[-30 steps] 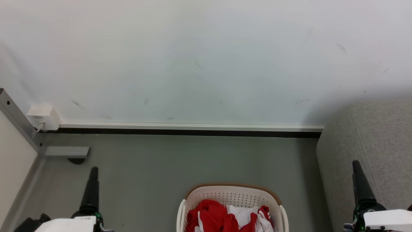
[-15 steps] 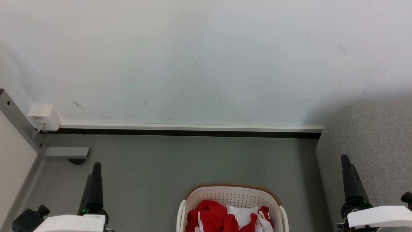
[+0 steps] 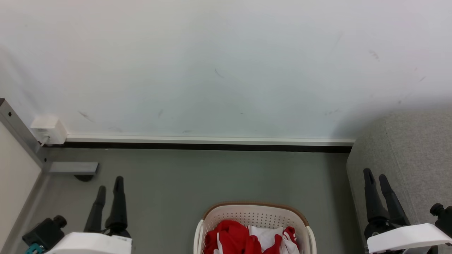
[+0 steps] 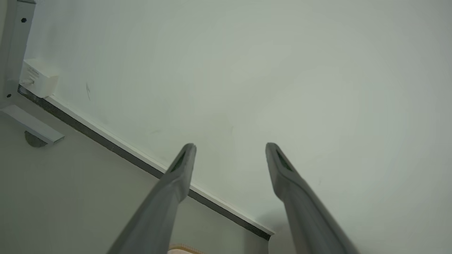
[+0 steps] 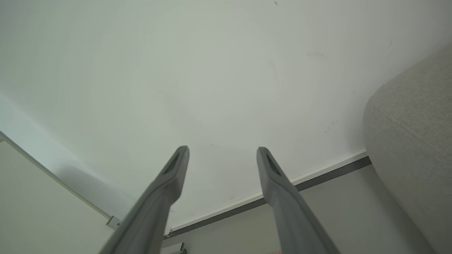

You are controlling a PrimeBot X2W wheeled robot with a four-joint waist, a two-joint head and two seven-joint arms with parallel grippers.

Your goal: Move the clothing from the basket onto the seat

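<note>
Left fingers (image 3: 118, 204) and right fingers (image 3: 371, 197) spread wide, empty.
Between them the clothing (image 3: 229, 236) lies in the basket (image 3: 254, 214); the seat (image 3: 416, 151) is beside the right fingers.

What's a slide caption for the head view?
Left gripper and right gripper, both open, flank the basket of red clothing; grey sofa at right.

left gripper (image 3: 110, 182): 1.0 s ago it read as 1 dark spike; now 2 fingers stand apart, tips shifted inward and slightly up the head view. right gripper (image 3: 375, 173): same finding, 1 spike then, 2 separated fingers now, shifted inward. cause, opening or wrist roll, cannot be told. left wrist knob (image 3: 45, 231) and right wrist knob (image 3: 439, 211) have come further into view.
</note>
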